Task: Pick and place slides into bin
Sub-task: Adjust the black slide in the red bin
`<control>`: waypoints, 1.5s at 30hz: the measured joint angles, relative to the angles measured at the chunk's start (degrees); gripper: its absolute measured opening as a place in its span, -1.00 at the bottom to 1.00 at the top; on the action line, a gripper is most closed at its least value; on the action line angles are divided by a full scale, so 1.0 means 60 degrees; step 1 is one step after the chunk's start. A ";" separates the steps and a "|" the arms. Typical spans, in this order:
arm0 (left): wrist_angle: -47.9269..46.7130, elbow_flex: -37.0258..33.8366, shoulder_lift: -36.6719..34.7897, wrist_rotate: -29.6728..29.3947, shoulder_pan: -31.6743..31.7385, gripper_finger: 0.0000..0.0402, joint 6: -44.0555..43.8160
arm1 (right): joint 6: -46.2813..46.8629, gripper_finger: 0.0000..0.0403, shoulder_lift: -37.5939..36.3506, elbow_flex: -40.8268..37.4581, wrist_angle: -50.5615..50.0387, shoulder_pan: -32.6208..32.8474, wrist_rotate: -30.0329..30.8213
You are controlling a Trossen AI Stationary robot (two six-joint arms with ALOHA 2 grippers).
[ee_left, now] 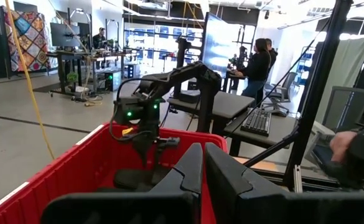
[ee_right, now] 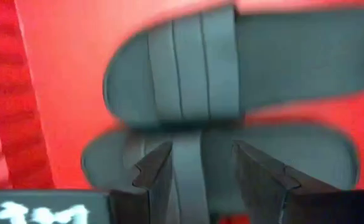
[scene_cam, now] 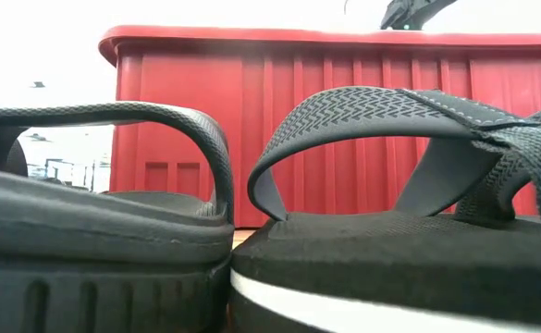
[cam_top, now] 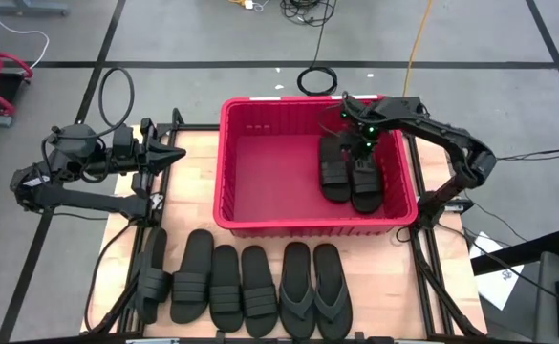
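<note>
Two black slides (cam_top: 334, 172) (cam_top: 365, 182) lie side by side, soles down, on the floor of the red bin (cam_top: 224, 162), in its right half. My right gripper (cam_top: 360, 143) hangs open just above them, pointing down, with nothing between its fingers; in its wrist view the fingers (ee_right: 154, 180) stand over the nearer slide's strap (ee_right: 188, 162). Several more slides (cam_top: 226, 287) lie in a row on the table in front of the bin, two thong-style (cam_top: 296, 287) at the right. My left gripper (cam_top: 176, 155) waits shut and level, left of the bin.
The bin's left half (cam_top: 269, 182) is bare red floor. The row of slides fills the table's near edge; in the low view two of them (scene_cam: 94, 213) (scene_cam: 390, 231) stand before the bin's wall (scene_cam: 344, 129). People work at desks (ee_left: 256, 62) beyond the table.
</note>
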 joint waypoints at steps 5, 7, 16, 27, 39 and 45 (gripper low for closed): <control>0.0000 0.0000 0.0000 0.0000 0.0003 -0.89 -0.0014 | -0.0947 -0.24 0.0001 -0.0157 -0.0402 -0.0647 -0.0653; 0.0000 0.0000 0.0002 0.0002 0.0004 -0.89 -0.0131 | -0.0962 -0.23 0.0013 -0.0369 -0.0253 -0.0842 -0.0668; -0.0004 0.0000 0.0000 0.0226 0.0000 -0.89 -0.0448 | -0.1477 0.05 0.0012 -0.1610 0.0022 -0.1231 -0.0973; -0.0004 0.0000 0.0002 0.0226 0.0000 -0.89 -0.0455 | -0.1391 0.10 0.0013 -0.2547 0.1078 -0.1369 -0.0688; -0.0004 0.0000 0.0004 0.0229 0.0001 -0.89 -0.0456 | -0.0773 -0.82 -0.0003 -0.2701 0.1150 -0.1264 -0.0405; -0.0004 0.0000 0.0003 0.0229 0.0000 -0.89 -0.0360 | -0.0385 -0.94 -0.0043 -0.2227 0.0908 -0.1061 -0.0183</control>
